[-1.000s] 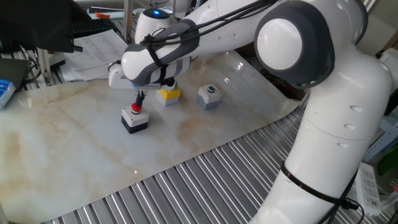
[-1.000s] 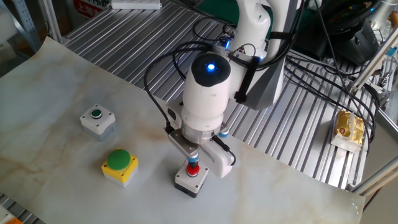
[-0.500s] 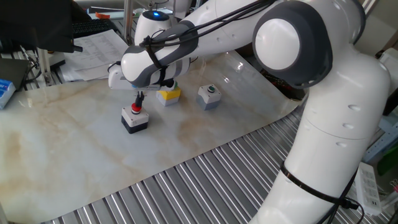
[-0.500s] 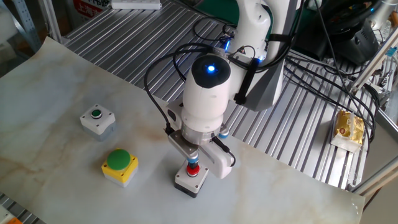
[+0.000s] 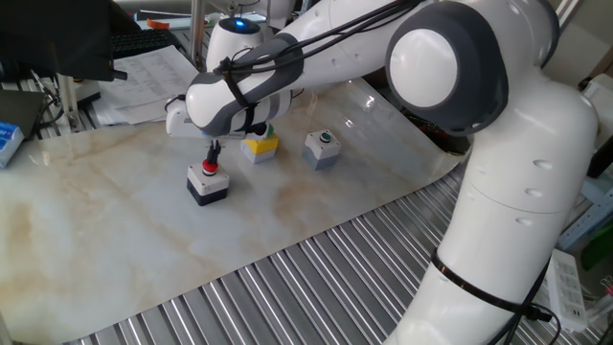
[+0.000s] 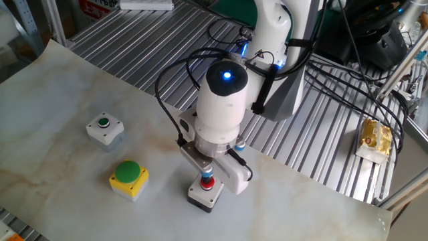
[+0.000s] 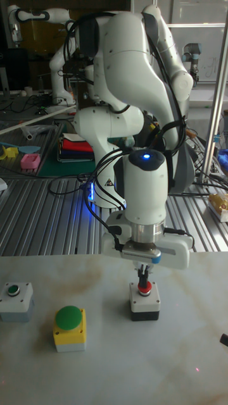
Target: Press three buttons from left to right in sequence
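Above red button: unlabelled gripper.

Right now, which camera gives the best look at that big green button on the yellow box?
The other fixed view: the green button and its yellow box sit in the open, seen from above. The tall fixed view also shows it clearly, but lower and larger. In one fixed view the gripper and arm hide most of it.

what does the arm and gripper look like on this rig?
Glossy white Franka arm with rounded shells and dark grey joint bands. Black cables loop along the links to the wrist. A blue status light glows on the wrist housing. The gripper has a white body with short, slim black fingers.
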Controlling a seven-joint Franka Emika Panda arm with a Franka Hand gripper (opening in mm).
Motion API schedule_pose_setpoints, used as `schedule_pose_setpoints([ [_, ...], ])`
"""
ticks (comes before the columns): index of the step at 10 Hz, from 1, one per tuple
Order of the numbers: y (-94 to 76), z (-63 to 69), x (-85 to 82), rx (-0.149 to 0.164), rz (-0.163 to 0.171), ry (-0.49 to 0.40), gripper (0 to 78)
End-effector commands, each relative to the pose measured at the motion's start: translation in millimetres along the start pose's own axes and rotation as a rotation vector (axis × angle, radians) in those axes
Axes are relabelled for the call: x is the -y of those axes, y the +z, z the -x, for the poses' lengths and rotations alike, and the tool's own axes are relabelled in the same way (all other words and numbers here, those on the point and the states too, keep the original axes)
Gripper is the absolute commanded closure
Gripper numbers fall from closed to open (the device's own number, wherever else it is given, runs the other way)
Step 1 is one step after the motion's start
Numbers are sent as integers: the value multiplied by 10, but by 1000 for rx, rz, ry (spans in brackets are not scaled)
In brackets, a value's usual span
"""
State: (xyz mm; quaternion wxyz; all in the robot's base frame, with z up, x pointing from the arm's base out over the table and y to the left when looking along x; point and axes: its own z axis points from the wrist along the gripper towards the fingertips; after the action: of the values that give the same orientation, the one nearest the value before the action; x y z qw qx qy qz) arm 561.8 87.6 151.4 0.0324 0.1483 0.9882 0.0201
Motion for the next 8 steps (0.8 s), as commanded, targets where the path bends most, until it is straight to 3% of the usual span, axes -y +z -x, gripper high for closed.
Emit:
schedule_pose_setpoints([
  [1, 97, -12, 0, 9, -4, -2, 764],
  [3, 181, -12, 4, 25, -1, 1, 764],
  [5, 147, -19, 6, 24, 0, 4, 764],
  [8, -41, -48, 22, 13, -4, 8, 764],
])
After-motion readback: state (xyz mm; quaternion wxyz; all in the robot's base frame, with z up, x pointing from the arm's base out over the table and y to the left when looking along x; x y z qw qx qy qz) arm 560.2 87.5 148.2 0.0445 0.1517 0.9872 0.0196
